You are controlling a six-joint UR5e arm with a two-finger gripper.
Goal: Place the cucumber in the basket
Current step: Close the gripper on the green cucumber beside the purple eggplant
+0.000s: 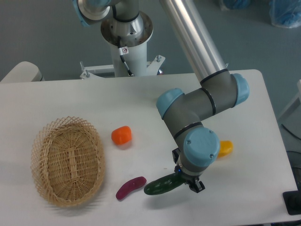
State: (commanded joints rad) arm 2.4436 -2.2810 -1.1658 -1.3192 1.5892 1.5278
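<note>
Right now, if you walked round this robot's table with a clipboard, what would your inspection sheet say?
Surface: white table, clean, no spills seen.
Job's things: cucumber near the front edge, its right end in the gripper; basket at the left, nothing inside it.
Clutter: purple vegetable just left of the cucumber; orange piece right of the basket; yellow-orange piece partly hidden behind the wrist.
Grippers: gripper at the cucumber's right end; fingers closed on it, holding it above the table.
Cables: thin cable on the white base column.
Surroundings: grey floor; blue covered items at top right.
</note>
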